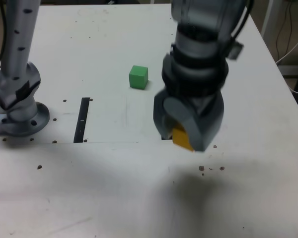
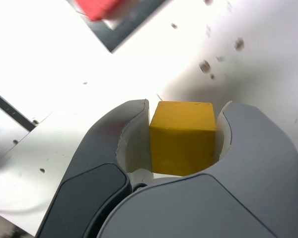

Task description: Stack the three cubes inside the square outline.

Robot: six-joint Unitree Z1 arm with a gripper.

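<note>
My gripper is shut on the yellow cube and holds it a little above the table. The green cube sits alone on the table, farther back and toward the exterior view's left. In the wrist view a blurred red cube rests within the black square outline, a short way beyond my fingertips. In the exterior view my gripper hides the red cube and nearly all of the outline; only a small black corner shows.
A thin black strip lies flat on the table at the exterior view's left. The arm's base stands at the far left. Small dark specks dot the table. Cables hang past the table's right edge.
</note>
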